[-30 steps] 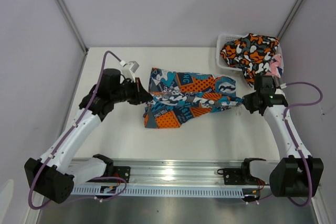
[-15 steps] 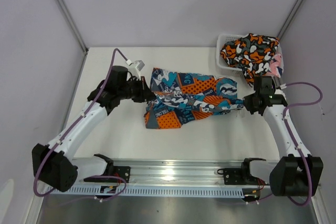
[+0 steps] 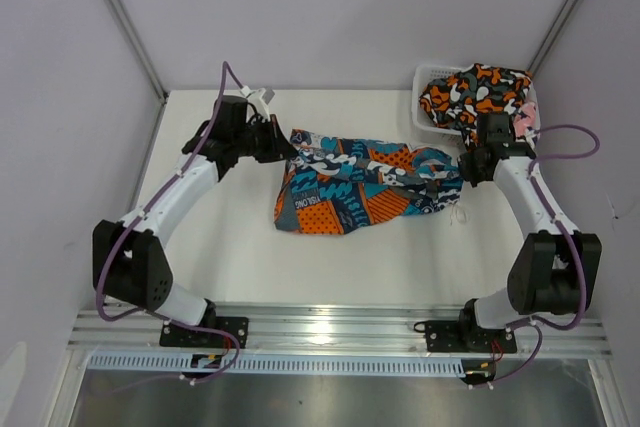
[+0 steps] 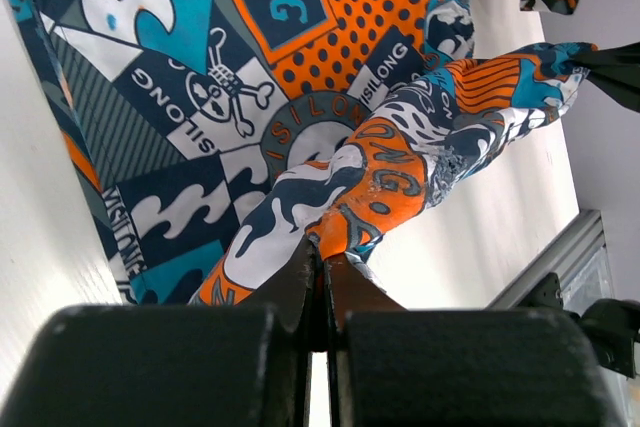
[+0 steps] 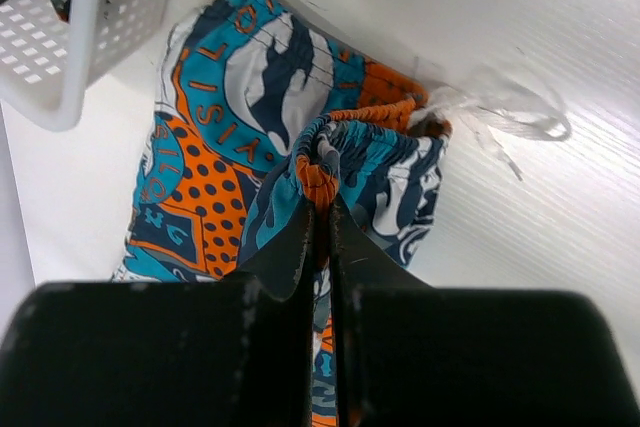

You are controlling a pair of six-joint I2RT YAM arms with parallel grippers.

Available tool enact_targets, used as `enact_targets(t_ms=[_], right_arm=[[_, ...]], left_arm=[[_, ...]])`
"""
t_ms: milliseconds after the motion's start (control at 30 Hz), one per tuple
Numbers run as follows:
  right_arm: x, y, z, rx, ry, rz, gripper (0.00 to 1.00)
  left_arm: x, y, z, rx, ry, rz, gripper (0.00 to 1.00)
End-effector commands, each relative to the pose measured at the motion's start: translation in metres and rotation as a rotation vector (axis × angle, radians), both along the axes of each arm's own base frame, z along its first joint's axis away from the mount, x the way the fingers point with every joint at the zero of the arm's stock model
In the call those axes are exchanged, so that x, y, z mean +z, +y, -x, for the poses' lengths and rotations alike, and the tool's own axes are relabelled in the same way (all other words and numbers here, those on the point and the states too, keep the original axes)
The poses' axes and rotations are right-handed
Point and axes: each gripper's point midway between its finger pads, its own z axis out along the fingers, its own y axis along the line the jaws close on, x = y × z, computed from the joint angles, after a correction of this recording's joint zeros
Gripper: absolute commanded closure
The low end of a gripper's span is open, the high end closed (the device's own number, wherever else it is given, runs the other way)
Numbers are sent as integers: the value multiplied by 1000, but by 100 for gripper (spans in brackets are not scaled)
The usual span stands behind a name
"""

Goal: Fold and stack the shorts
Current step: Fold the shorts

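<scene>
Both grippers locked on the blue-teal-orange shorts (image 3: 350, 187), one at each end!

Your left gripper (image 4: 325, 259) has its jaws pinched tight on a bunched orange-and-navy fold at the garment's left edge, and there's no gap between the fingers. Your right gripper (image 5: 322, 225) is clamped just as hard on a gathered tuck of the elastic waistband at the right end, with the white drawstring (image 5: 510, 119) trailing loose on the table (image 3: 230, 237) just beside it. The fabric runs between the two arms across the middle of the table, crumpled and narrow on the right, wider on the left. Over at the far right corner sits the white mesh basket (image 3: 428, 97), with the orange-black-white camouflage shorts (image 3: 475, 95) heaped over it and a bit of pink fabric (image 3: 525, 121) showing at its right side.
</scene>
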Motion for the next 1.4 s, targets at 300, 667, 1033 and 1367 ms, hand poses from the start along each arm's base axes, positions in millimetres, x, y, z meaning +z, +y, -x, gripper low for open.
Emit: enact_targets(t_ms=[300, 667, 1033, 1367], right_arm=[[3, -2, -72, -5, -62, 5, 94], [50, 9, -90, 126, -221, 117, 7], [50, 40, -61, 416, -368, 140, 26], [34, 123, -71, 684, -390, 95, 85]], left_arm=[[-16, 1, -60, 37, -7, 57, 100], [3, 35, -76, 210, -82, -53, 8], [12, 20, -34, 134, -122, -62, 10], [-28, -34, 21, 5, -82, 12, 12]])
